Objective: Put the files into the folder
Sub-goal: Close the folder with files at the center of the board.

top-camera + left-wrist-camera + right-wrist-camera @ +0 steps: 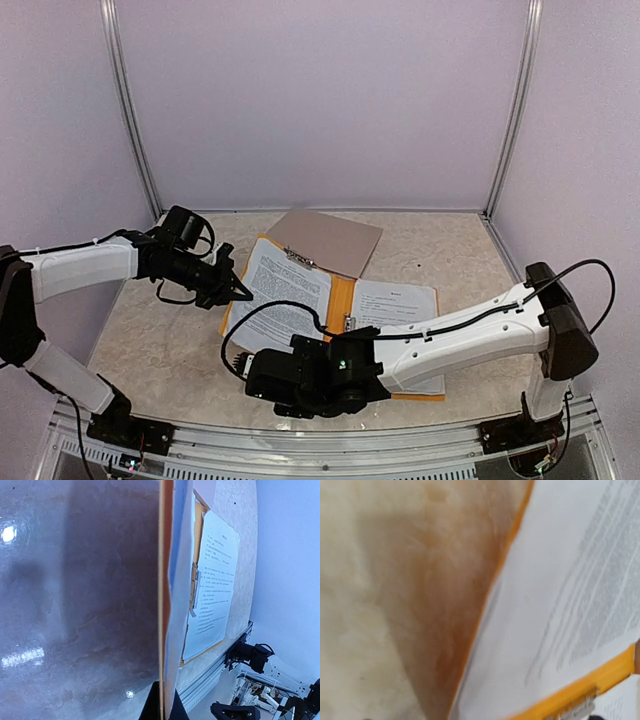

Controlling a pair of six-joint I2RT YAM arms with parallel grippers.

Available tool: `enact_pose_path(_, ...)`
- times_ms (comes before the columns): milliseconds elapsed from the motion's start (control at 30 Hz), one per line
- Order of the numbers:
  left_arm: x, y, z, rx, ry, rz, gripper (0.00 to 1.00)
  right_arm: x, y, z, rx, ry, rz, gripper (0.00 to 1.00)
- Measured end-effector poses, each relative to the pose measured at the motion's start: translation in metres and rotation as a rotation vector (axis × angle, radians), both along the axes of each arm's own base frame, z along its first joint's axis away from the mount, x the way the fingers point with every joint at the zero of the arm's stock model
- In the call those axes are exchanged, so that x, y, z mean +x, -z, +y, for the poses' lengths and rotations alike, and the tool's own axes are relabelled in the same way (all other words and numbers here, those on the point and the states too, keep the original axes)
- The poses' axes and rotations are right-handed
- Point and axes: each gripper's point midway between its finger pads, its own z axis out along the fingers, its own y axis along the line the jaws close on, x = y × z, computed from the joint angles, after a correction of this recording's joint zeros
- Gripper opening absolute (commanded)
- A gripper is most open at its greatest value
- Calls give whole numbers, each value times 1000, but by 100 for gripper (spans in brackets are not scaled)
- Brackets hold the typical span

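Left gripper (243, 291) clamped on the raised flap of the flat orange plastic folder (343, 297), printed white paper files (287, 283) lying inside; right gripper (238, 364) open; judge: swing flap over slowly, keeping sheets square.

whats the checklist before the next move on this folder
1. Left gripper pinching the folder cover edge: ok, the orange edge and a sheet sit between its fingers.
2. Files lying on the open folder: ok, sheets on both halves.
3. Right gripper open or shut: open.
4. Right arm clear of the cover's likely swing: not ok, it reaches across the folder's near side.
5. Clipboard clear of the folder: not ok, it meets the far edge.
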Motion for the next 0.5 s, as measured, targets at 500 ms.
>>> enact_pose_path(500, -23, -47, 75, 357, -49, -61, 0, 36, -40, -37, 175, 130, 144, 94)
